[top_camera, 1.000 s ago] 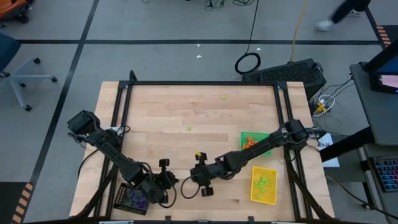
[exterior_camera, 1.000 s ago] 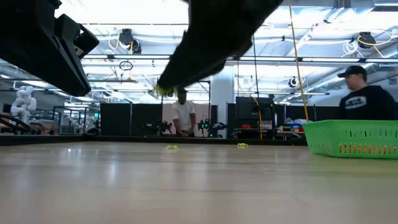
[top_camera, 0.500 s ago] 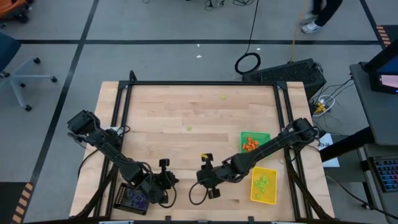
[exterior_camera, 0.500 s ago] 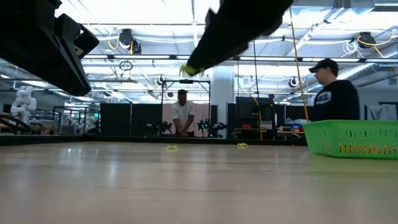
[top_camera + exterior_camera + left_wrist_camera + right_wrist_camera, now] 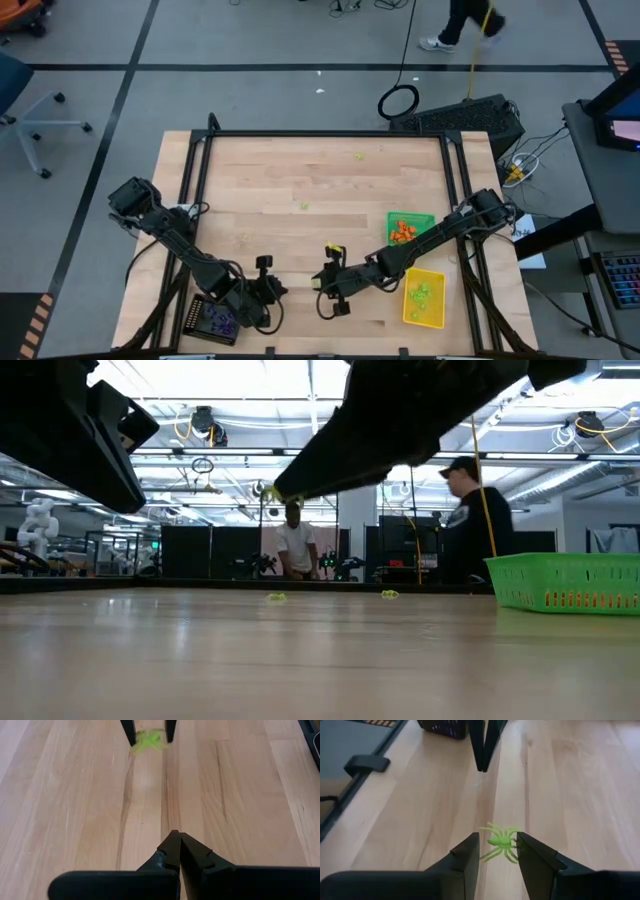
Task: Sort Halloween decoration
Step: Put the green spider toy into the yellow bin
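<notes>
A lime green spider (image 5: 499, 841), one piece of the Halloween decoration, hangs above the table's near middle with my right gripper (image 5: 498, 851) shut on it. The low view shows it (image 5: 270, 494) well above the wood. In the left wrist view the spider (image 5: 148, 741) shows between the right arm's fingers. My left gripper (image 5: 175, 840) stays shut on nothing, just left of the right one (image 5: 318, 286), near the front edge (image 5: 268, 292). Two loose green pieces (image 5: 304, 207) (image 5: 360, 156) lie on the far half of the table. My right gripper pinches the spider between its two fingers, its outer legs (image 5: 514, 833) against the inner faces near the fingertips (image 5: 470, 851). The fingers slant downward from the table's right side. The spider lies flat between them, lifted clear of the table.
A green tray (image 5: 428, 218) with orange pieces and a yellow tray (image 5: 436, 276) with green pieces stand at the right. A black tray (image 5: 196, 314) with purple pieces sits at the near left corner. People stand in the room beyond the table.
My right gripper has shifted a little toward the table's right edge with the spider still between its fingers, and has tipped. The spider stays clear of the table.
</notes>
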Robot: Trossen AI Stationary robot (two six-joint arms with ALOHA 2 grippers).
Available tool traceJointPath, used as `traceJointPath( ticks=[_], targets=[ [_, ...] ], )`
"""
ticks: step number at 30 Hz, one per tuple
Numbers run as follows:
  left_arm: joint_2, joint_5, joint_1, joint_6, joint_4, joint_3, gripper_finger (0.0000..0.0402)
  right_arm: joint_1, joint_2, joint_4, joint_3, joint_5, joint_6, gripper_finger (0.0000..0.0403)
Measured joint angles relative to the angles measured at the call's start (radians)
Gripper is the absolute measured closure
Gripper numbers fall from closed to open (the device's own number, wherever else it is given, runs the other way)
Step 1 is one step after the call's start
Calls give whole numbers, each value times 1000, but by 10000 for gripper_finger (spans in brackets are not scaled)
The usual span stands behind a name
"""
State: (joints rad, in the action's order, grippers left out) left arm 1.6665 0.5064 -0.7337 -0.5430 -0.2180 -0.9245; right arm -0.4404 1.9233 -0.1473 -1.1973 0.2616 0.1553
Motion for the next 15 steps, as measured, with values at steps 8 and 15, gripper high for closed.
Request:
traceJointPath(
  ticks=[8, 15],
  targets=[
    [0, 0, 0, 0, 0, 0, 393, -40, -127, 32, 2, -3, -55, 287],
    [0, 0, 0, 0, 5, 0, 393, -97, -268, 40, 76, 60, -73, 287]
  ],
)
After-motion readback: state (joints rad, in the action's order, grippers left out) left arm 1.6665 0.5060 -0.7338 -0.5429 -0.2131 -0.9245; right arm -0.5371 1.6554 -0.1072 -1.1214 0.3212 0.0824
